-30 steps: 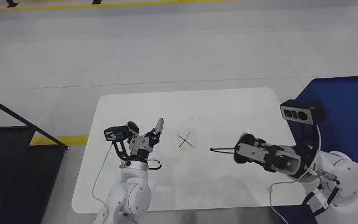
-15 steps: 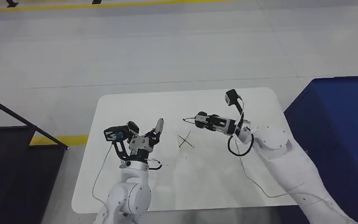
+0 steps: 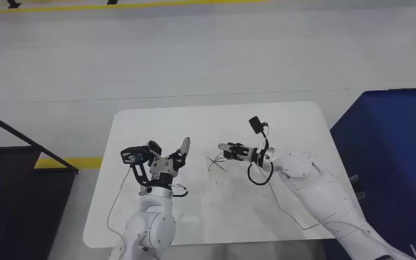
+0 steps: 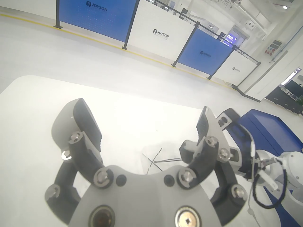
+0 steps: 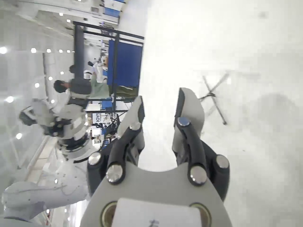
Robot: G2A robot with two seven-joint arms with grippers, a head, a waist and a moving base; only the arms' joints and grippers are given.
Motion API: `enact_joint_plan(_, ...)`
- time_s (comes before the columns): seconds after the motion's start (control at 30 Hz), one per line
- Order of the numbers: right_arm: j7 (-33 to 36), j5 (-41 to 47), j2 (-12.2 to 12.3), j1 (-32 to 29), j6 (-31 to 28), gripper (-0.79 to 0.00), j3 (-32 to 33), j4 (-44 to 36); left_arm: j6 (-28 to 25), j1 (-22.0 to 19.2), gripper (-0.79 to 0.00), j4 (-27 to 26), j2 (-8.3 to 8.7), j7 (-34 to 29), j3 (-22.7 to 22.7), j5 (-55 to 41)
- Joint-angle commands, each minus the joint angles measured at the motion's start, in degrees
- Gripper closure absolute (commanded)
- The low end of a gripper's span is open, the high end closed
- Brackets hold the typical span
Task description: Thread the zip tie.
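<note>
Two thin black lines cross in an X marked on the white counter [image 3: 286, 123]. Right claw [image 3: 221, 147] sits just beside them, jaws apart, nothing between. Left claw [image 3: 169, 146] is well apart from them, spread wide. Suggest it pinches the zip tie's free end, clear of the crossing.
</note>
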Motion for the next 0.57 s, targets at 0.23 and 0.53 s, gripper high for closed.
enact_joint_plan(0.23,-12.9,-15.2,2.9,-14.2,-31.2,-0.785,19.4,-18.5,0.0,0.0,-0.785,0.0,0.0,0.0,0.0,0.0)
enact_joint_plan(0.53,-27.2,-33.7,3.1,-27.5,-41.8,-0.785,27.3,-26.7,0.0,0.0,-0.785,0.0,0.0,0.0,0.0,0.0)
